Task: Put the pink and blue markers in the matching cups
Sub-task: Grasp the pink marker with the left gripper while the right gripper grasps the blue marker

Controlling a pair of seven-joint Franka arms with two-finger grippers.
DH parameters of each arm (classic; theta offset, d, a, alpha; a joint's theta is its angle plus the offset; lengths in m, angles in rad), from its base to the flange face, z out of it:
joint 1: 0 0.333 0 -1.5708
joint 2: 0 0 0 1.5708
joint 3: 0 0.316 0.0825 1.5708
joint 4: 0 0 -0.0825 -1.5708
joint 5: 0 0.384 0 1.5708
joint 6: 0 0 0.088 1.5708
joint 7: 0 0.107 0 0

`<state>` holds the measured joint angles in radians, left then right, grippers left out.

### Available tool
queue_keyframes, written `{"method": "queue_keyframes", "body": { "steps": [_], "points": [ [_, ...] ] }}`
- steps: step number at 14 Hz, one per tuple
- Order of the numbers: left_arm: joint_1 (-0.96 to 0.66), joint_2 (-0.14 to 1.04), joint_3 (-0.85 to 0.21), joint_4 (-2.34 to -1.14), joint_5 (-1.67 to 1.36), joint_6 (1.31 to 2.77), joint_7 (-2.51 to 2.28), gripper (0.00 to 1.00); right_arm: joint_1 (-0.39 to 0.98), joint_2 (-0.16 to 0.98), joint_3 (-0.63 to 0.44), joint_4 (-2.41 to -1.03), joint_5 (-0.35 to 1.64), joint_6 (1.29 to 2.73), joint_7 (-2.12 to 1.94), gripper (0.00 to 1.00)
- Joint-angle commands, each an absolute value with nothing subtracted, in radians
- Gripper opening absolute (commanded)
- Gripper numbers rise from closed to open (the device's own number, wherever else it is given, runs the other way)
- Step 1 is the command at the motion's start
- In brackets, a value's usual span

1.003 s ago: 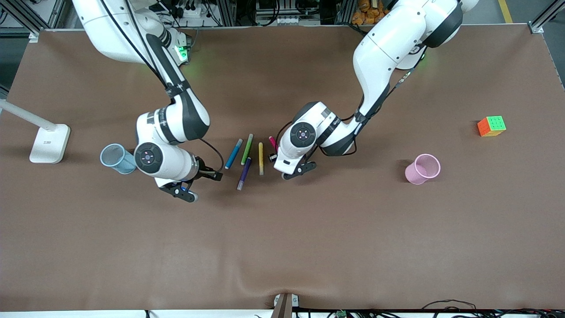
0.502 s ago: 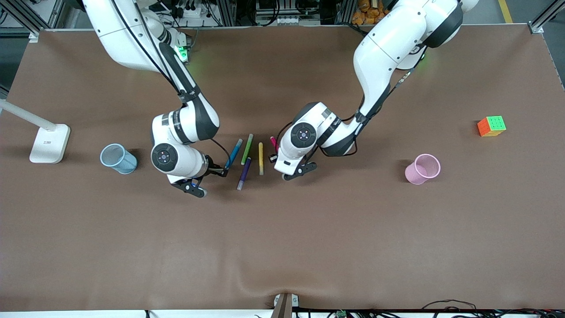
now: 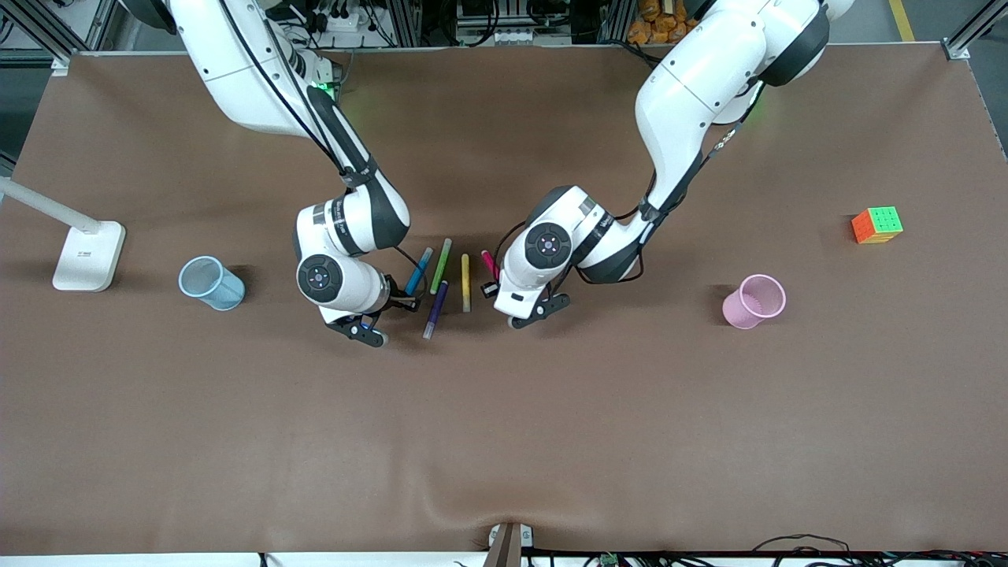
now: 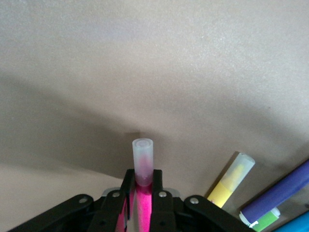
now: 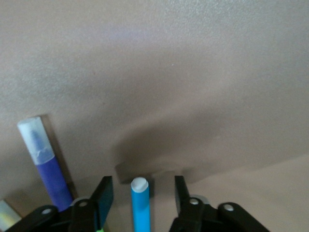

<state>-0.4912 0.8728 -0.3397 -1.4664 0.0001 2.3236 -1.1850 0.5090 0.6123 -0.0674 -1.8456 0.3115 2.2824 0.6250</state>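
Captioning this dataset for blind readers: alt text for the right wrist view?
The right claw, open, straddles a slim bright blue marker with a white end on the brown table. A darker purple pen lies beside it.

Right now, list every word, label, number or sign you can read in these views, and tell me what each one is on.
No text can be read.
The pink marker in the left gripper: no lettering shows.
The blue marker between the open fingers of the right gripper: no lettering shows.
The purple marker, yellow marker, pink cup, blue cup, cube: no print.
Arm markings: too small to read.
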Motion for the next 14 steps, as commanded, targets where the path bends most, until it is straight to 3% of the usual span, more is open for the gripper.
{"method": "queue_keyframes", "body": {
  "steps": [1,3,4,14],
  "points": [
    [-0.486,0.864,-0.341,-1.462,-0.011,2.316,-1.203,0.0,0.518,0.601,-0.074,-1.878,0.333,2.31,0.635,0.33],
    [-0.483,0.856,-0.341,-1.462,-0.011,2.315,-1.204,0.0,0.517,0.597,-0.074,-1.876,0.339,2.306,0.635,0.06],
    [-0.483,0.85,-0.341,-1.462,-0.011,2.306,-1.204,0.0,0.517,0.594,-0.072,-1.876,0.339,2.301,0.635,0.0],
    [-0.451,0.76,-0.347,-1.466,-0.011,2.231,-1.204,0.0,0.463,0.548,-0.074,-1.853,0.339,2.218,0.618,0.0]
  ]
}}
